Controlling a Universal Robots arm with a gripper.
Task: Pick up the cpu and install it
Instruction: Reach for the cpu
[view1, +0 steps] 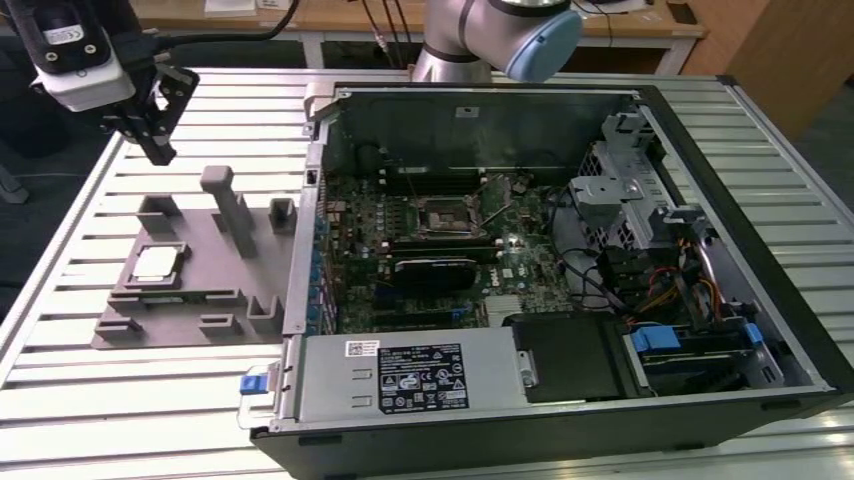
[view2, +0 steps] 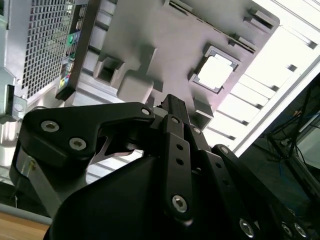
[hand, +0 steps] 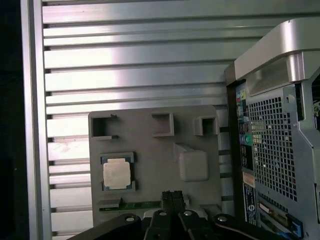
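The jaws are being held shut, with nothing gripped, in the air over the tabletop (view1: 80, 400). One cpu (view1: 156, 264) is lying flat in a pocket of the one grey fixture (view1: 200, 295), well apart from the jaws. One open case (view1: 467, 125) is standing just beside the fixture.

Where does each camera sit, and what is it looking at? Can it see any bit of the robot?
Exterior view: off the arm, high up, looking down on the open computer, grey tray and chip; the arm and gripper show.
First wrist view: on the arm, looking down past the gripper at tray and chip.
Second wrist view: on the arm, looking slantwise along the gripper.
All three share the chip in its tray pocket.
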